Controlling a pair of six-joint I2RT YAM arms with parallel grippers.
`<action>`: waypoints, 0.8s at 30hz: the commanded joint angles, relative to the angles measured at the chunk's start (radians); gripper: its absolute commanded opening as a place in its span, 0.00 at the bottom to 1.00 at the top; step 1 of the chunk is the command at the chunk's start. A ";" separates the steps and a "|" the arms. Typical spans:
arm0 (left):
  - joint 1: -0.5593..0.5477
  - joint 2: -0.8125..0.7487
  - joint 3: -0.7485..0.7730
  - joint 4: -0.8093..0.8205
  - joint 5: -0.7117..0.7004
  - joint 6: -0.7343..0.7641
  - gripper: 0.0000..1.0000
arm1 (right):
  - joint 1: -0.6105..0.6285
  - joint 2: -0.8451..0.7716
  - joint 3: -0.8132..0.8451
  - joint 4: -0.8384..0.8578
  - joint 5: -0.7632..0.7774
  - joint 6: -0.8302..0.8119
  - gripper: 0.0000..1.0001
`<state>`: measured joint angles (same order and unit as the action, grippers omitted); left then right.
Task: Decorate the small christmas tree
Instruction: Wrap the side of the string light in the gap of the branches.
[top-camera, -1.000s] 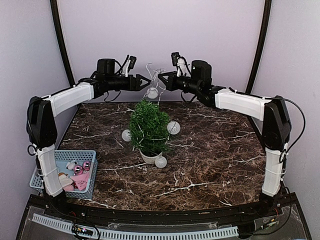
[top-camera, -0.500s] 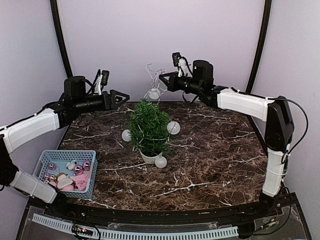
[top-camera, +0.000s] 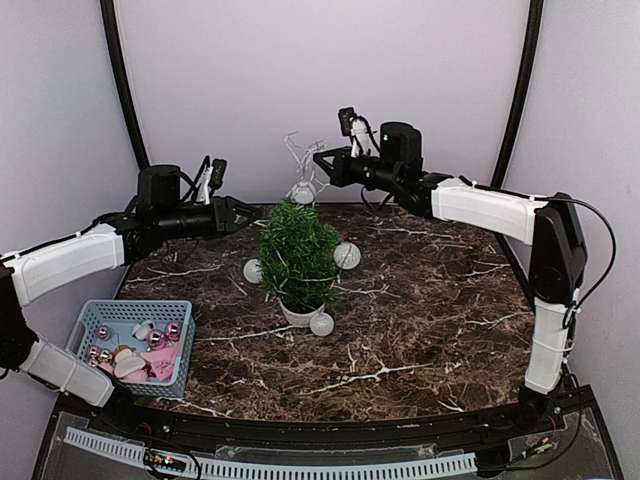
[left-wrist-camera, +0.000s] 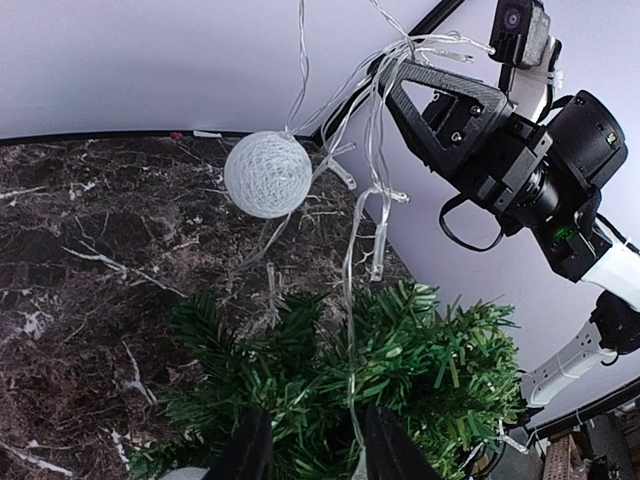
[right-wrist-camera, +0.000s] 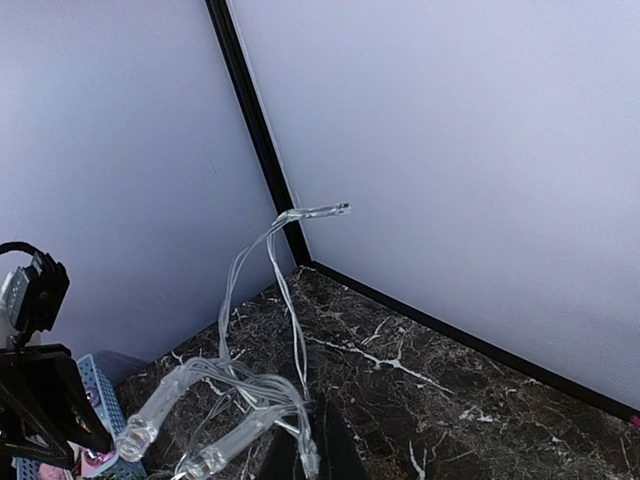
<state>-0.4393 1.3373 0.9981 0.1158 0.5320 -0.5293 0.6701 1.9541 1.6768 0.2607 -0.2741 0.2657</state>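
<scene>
Two arms share the job: draping the light string (top-camera: 300, 160) over the small christmas tree (top-camera: 298, 262) looks to be the step in hand. The right gripper (top-camera: 320, 158) is pinched tight on the clear wire high above the treetop, one white ball (left-wrist-camera: 267, 175) dangling beneath it. The left gripper (top-camera: 252, 215) sits just beside the upper left branches, its jaws narrowed but apart; a strand hangs in the gap, and I cannot tell whether they touch it. Three more balls already lie around the lower branches. The tree stands mid-table (top-camera: 430, 300) in its white pot (top-camera: 298, 313), between the two grippers. Its long axis is vertical and its tip points straight up at the hanging wire. Next, I judge, the left claw should catch that strand and lead it round the foliage without tipping the pot.
</scene>
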 joint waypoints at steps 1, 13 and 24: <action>-0.023 0.014 0.019 -0.002 0.025 0.006 0.30 | 0.008 -0.028 0.001 0.012 0.018 -0.012 0.00; -0.036 -0.045 -0.037 0.001 -0.005 -0.024 0.02 | 0.008 -0.036 -0.002 0.008 0.033 -0.025 0.00; -0.036 -0.138 -0.096 0.041 -0.078 -0.025 0.00 | 0.036 -0.087 0.027 -0.083 0.125 -0.093 0.00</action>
<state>-0.4698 1.2430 0.9241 0.1196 0.4896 -0.5545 0.6895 1.9259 1.6768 0.1974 -0.2031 0.2169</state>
